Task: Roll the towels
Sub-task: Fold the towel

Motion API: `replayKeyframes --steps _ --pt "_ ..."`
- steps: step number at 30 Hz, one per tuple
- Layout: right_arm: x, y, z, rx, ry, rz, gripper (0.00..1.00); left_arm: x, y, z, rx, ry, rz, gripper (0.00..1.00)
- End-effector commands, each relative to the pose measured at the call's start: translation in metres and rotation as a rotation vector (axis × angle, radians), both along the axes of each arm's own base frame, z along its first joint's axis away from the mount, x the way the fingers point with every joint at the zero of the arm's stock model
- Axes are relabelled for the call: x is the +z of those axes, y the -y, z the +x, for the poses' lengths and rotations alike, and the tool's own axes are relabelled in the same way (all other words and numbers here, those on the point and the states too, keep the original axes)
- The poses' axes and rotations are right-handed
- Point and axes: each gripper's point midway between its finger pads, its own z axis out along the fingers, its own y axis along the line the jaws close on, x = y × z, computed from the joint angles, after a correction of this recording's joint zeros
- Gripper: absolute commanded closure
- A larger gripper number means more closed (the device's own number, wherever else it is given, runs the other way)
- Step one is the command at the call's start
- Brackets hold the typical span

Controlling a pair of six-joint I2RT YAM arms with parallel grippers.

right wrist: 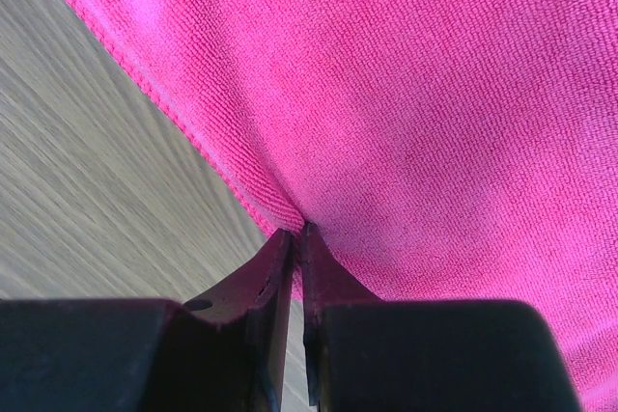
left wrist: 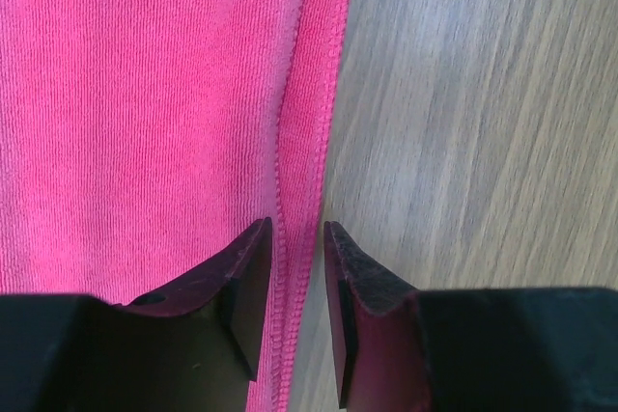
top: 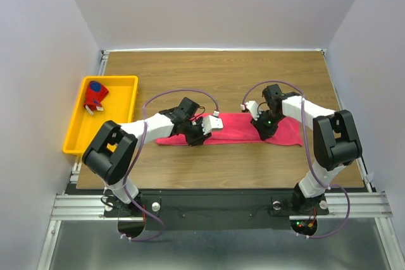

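The plain pink-red towel (top: pixel 234 126) lies as a long folded strip across the middle of the wooden table. My left gripper (top: pixel 201 132) is at its left part; in the left wrist view the gripper (left wrist: pixel 295 227) is slightly open, its jaws straddling the towel's (left wrist: pixel 145 94) stitched hem without pinching it. My right gripper (top: pixel 262 128) is at the strip's right part; in the right wrist view it (right wrist: pixel 297 229) is shut on the towel's (right wrist: pixel 435 94) edge, and the cloth puckers at the tips. The patterned red and navy towel (top: pixel 96 95) sits rolled in the tray.
A yellow plastic tray (top: pixel 73 131) stands at the table's left edge. Bare wooden table (top: pixel 221 74) lies behind the towel, with white walls round it. Both arms' cables arch above the towel.
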Motion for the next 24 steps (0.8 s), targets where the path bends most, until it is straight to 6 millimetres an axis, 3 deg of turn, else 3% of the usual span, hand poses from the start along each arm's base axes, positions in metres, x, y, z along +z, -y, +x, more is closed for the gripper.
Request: replayKeyframes --steps 1,10,14,15,18,22,24 --pt "0.001 -0.002 0.002 -0.005 -0.012 0.007 0.87 0.017 0.019 0.016 -0.017 0.071 -0.051 0.61" --pt "0.001 -0.003 0.002 -0.003 -0.014 0.011 0.87 0.009 0.020 0.023 0.014 0.081 -0.039 0.66" --pt "-0.001 -0.002 0.001 -0.001 -0.020 0.008 0.87 0.005 0.019 0.024 0.019 0.072 -0.031 0.79" --pt "-0.001 -0.002 0.001 -0.001 -0.016 0.007 0.87 0.006 0.020 0.023 0.014 0.073 -0.034 0.88" --pt "0.000 -0.001 0.001 -0.001 -0.018 0.008 0.87 0.006 0.019 0.018 -0.006 0.064 -0.031 1.00" --pt "-0.002 -0.001 0.002 0.002 -0.019 0.006 0.87 0.004 0.015 0.016 -0.006 0.055 -0.018 1.00" --pt "-0.001 -0.001 0.002 0.002 -0.020 0.007 0.87 0.002 0.013 0.016 -0.002 0.055 -0.009 0.89"
